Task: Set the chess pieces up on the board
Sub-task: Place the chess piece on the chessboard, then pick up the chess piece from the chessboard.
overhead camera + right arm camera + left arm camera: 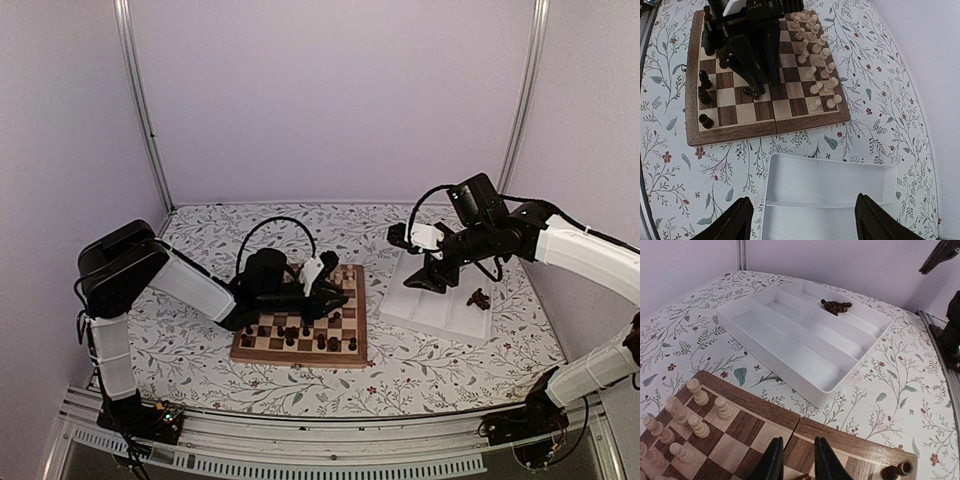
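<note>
Evidently the job is only part done. Some dark chess pieces (704, 80) stand on the board (732, 134) along the edge opposite the cream chessmen (697, 392). A small heap of dark pieces (836, 306) lies in a far compartment of the white tray (790, 340), which sits on the table (450, 370) just beside the board.

The left claw (798, 441) hangs low over the board with its fingers only narrowly parted, and bare board shows between the tips. In the right wrist view one little dark piece (749, 91) sits just beside those tips. It lies on its side.

The right claw (803, 200) is spread wide and empty above the near end of the tray.

The likeliest trouble is on the board. With so narrow a gap, a finger could catch that piece as the left claw lifts and roll it, or push it into its neighbours. The arm's bulk also hangs close above the standing pieces.

At the tray, the heaped pieces touch one another. A wide grab could take two, or seize one crookedly so that it will not stand. The tray's dividers could also block a finger.
</note>
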Available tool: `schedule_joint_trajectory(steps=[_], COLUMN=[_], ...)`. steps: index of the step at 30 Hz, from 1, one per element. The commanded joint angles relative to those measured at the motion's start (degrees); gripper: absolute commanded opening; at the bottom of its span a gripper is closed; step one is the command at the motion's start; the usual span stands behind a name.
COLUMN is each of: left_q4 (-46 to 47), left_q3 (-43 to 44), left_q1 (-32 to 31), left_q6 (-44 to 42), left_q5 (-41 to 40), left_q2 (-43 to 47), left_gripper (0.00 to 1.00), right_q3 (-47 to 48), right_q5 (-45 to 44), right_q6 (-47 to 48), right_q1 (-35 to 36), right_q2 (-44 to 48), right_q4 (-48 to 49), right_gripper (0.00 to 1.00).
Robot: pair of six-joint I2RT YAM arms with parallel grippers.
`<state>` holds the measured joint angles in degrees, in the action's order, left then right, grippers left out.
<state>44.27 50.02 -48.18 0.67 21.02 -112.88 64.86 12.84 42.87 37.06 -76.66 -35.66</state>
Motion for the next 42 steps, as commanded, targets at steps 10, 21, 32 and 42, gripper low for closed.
schedule_joint_trajectory(steps=[10,21,32,42], left_q4=[-2.77,-17.73,-34.3,-33.82], left_q3=[1.05,2.42,4.05,-2.45], left_q1=[-0.51,-0.07,2.84,4.35], left_q6=[0.54,4.88,7.66,11.14], left_q5=[0.48,-13.74,-20.36,-20.84], left_q2=[5.05,25.57,41.13,48.39], left_gripper=[0.29,0.4,0.46,0.48], right_q3=[0.55,12.61,23.08,27.39], right_q5=[5.0,9.37,6.34,5.33], right_q6=[2.14,12.28,18.17,21.66], right_q1=[0.0,2.18,8.34,11.08], right_q2=[-2.77,-17.21,-34.72,-42.14], right_q4=[-1.58,-4.16,-4.07,-7.28], right_gripper=[0.68,0.47,0.36,0.37])
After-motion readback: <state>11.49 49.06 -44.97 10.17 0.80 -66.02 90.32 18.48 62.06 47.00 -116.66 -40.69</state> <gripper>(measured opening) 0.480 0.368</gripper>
